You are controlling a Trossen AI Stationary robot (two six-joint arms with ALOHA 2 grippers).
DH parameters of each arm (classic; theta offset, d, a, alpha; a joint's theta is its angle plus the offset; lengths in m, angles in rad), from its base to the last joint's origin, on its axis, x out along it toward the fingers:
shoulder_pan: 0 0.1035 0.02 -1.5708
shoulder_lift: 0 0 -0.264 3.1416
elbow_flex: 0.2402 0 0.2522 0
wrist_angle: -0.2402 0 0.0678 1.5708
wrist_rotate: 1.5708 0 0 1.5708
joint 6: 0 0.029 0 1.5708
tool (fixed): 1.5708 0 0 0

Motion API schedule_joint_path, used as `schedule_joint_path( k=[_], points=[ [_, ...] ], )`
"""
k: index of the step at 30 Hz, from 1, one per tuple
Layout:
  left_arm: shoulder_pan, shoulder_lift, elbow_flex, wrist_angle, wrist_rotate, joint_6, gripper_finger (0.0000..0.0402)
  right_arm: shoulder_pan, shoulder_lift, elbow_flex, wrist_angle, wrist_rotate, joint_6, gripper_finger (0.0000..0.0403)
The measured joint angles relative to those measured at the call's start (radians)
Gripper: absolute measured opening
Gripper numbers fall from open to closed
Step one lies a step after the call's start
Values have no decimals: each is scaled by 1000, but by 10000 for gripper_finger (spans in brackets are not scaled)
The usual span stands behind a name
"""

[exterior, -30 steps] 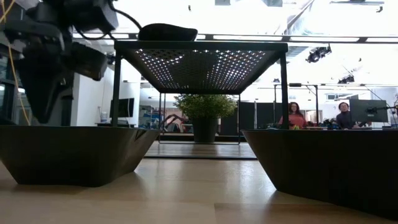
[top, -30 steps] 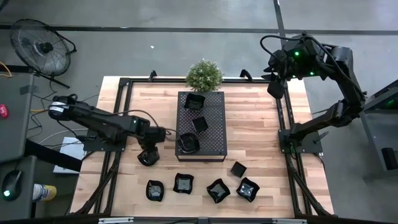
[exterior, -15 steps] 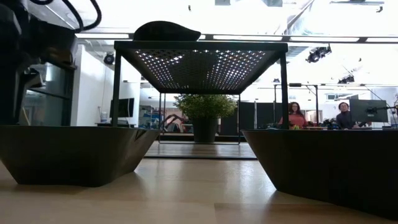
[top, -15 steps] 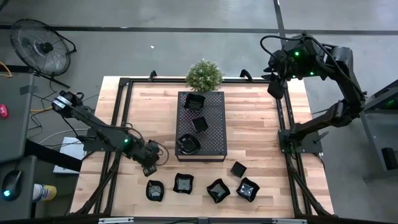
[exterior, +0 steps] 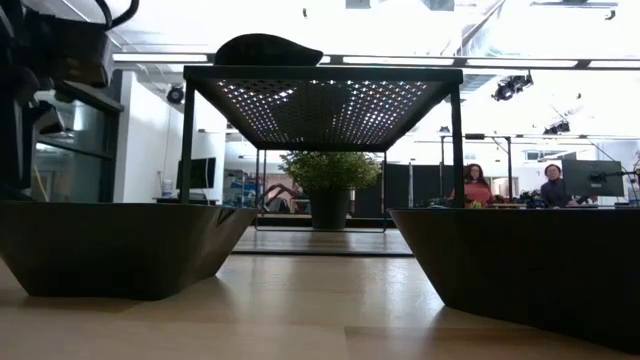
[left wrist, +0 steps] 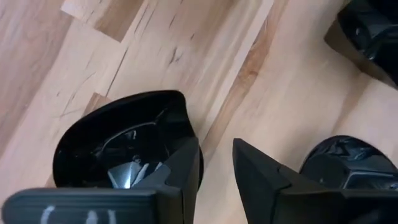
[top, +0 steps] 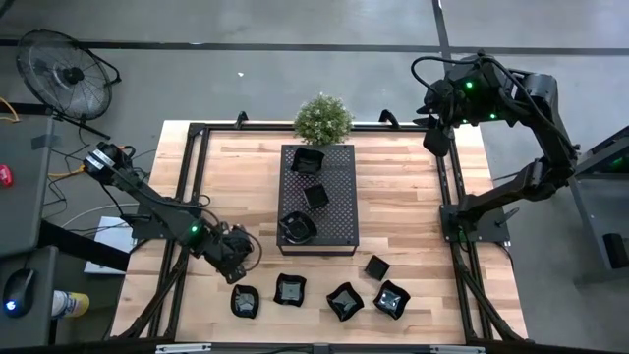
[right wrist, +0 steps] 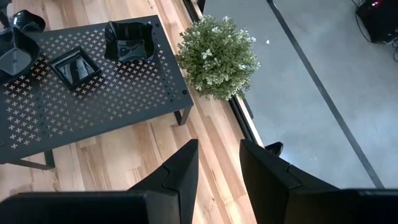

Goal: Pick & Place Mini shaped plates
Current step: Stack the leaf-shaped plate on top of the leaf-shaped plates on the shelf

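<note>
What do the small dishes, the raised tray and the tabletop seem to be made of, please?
Small dishes: glossy black, likely plastic or glazed ceramic; bright reflections.
Raised tray: matte black, probably metal; cross-shaped perforations, thin legs.
Tabletop: light wood; visible grain and plank joints.

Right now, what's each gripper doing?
Left gripper: part open, hovering above a glossy black mini plate.
Right gripper: open, empty.
</note>
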Motion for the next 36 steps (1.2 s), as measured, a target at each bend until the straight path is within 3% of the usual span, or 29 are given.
schedule_joint_path(
  k=[9, 14, 18, 22, 28, 36],
  points=[
    [1, 8, 0, 42, 31, 6, 33, 0, 0, 0, 0, 0, 0, 113],
    [-44, 51, 1, 114, 56, -2, 25, 0, 0, 0, 0, -9, 0, 113],
    [-78, 107, 1, 123, 65, -77, 48, 0, 0, 0, 0, -39, 0, 113],
    [-77, 123, 8, 115, 112, -110, 95, 0, 0, 0, 0, -46, 0, 113],
    [-77, 131, 56, 4, 46, -107, 161, 0, 0, 0, 0, -45, -16, 113],
    [-77, 196, 90, -95, -20, -95, 154, 0, 0, 0, 0, -45, -18, 113]
  ],
)
